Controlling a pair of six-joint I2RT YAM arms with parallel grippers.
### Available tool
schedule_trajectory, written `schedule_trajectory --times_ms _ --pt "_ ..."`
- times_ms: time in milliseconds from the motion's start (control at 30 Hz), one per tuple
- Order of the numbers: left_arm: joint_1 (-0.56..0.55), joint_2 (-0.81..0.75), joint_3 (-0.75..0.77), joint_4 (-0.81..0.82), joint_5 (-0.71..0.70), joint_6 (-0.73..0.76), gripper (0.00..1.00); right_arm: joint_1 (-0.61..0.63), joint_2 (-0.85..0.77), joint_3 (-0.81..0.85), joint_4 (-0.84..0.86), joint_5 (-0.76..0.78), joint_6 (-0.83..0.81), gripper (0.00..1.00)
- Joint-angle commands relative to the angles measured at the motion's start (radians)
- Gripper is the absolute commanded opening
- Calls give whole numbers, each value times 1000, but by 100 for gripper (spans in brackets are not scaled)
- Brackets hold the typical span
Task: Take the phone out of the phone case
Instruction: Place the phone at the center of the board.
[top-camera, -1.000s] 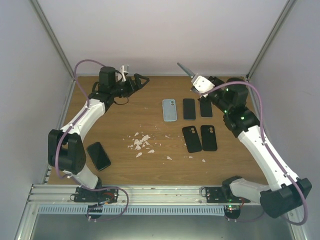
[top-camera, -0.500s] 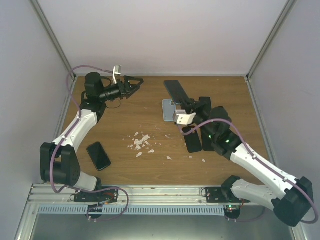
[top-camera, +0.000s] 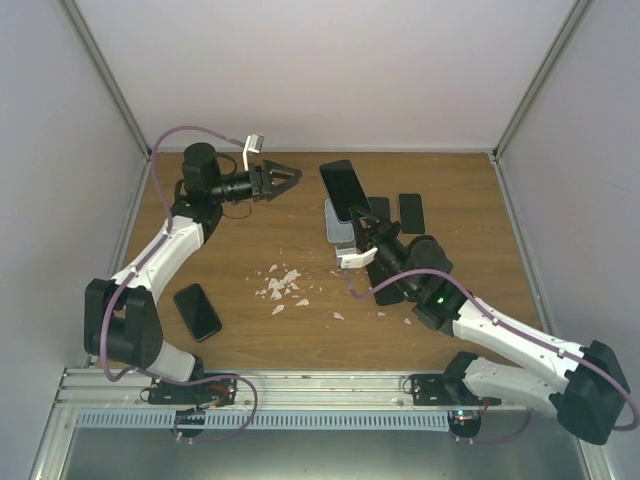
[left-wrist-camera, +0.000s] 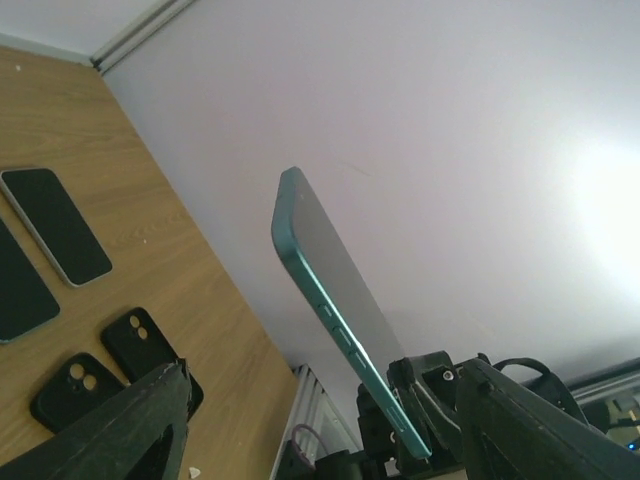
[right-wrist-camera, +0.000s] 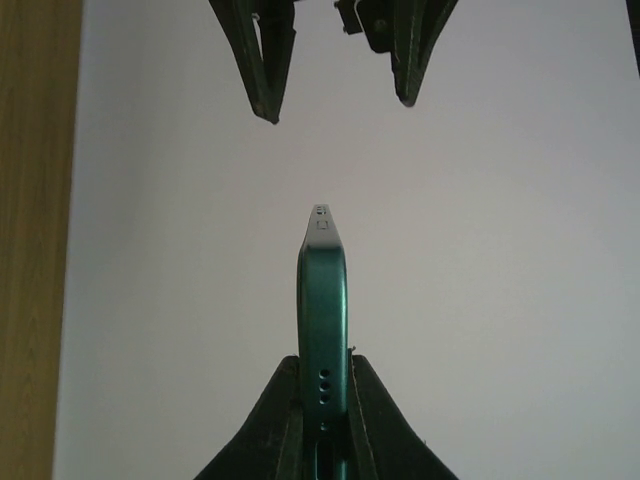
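my right gripper (top-camera: 360, 226) clamped on slim teal-cased phone (top-camera: 343, 190), held up over middle of brown wooden table (top-camera: 240, 255), my left gripper (top-camera: 293, 178) at far left, jaws apart, empty, pointing at phone without touching it

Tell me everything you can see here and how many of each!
Teal phone: 1, teal edge, dark screen, held up above the table.
Light blue phone: 1, light blue, flat on the table, partly hidden by the teal phone.
Black phones: 3, black, two flat at the far side, one near the left arm.
Black phone cases: 2, black, side by side on the table.
Scraps: several, white, mid-table.
Table: 1, brown wood.
Left gripper: 1, black, open, empty.
Right gripper: 1, black, shut on the teal phone.
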Motion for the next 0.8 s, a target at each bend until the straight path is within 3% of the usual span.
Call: schedule_trajectory --times_ms 0,233,433,767 --pt "-27 29 65 10 27 56 73 20 -20 -17 171 34 -71 1" --pt "-81 65 83 37 21 40 67 34 -8 -39 233 26 -113 1" --pt "-93 97 83 142 20 -74 63 48 -4 -64 282 5 -146 0" --pt "-119 121 82 204 17 -137 45 65 20 -83 331 -13 -180 0"
